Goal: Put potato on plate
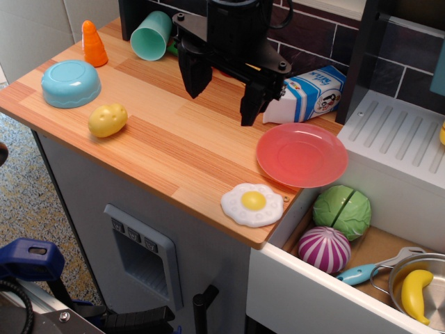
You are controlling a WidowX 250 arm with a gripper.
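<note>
End effector (pixel 221 103) hangs over the rear of the desk (pixel 167 139) with its two black fingers spread apart and holding nothing

Desk is a light wood-grain top on a grey toy cabinet. Plate (pixel 302 154), pink-red and glossy, lies flat near the desk's right edge, slightly overhanging it, nothing on it. Milk carton (pixel 310 93) lies on its side just behind the plate. Light blue bowl (pixel 70 83) sits upside down at the left end. Fried egg toy (pixel 252 204) rests at the front edge, just beside the plate. Teal cup (pixel 151 35) lies tipped at the back, with an orange carrot (pixel 93 44) upright to its left. Potato (pixel 108 120), yellow and lumpy, lies on the desk beside the bowl, well apart from the plate and from the end effector
</note>
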